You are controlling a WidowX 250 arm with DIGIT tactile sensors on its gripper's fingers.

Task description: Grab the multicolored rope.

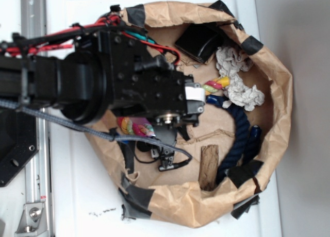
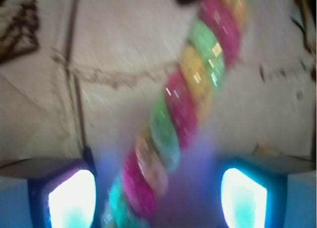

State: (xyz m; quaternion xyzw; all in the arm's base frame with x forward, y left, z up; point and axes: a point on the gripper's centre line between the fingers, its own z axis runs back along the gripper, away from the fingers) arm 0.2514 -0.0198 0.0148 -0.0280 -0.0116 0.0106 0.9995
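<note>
We see the arm [image 1: 93, 77] reaching in from the left over a crumpled brown paper nest [image 1: 273, 77] patched with black tape, which sits on a white surface [image 1: 77, 196].

The gripper [image 2: 157, 188] shows in the wrist view as two bright fingers [image 2: 72, 198], one at each lower corner, standing well apart. The multicolored rope [image 2: 183, 109] runs diagonally between them, from the near left up to the far right (blurred, so its strands read only as red, green and yellow bands). We see clear space on both sides of the rope, so the fingers are spread wide and not touching it. The brown paper floor lies behind the rope.

In the exterior view the arm hides most of the rope. One stretch shows just below the wrist housing, left of centre; another striped end peeks out to the right of the arm, next to the crumpled white paper.

The navy rope [image 1: 240, 139] curves down the right side of the nest, its upper end close to the striped end. A brown wooden block [image 1: 209, 167] lies near the lower rim, just left of the navy rope. A black box-like item [image 1: 198, 41] sits at the top of the nest. A grey cable [image 1: 103, 134] trails from the arm across the lower left of the nest.
</note>
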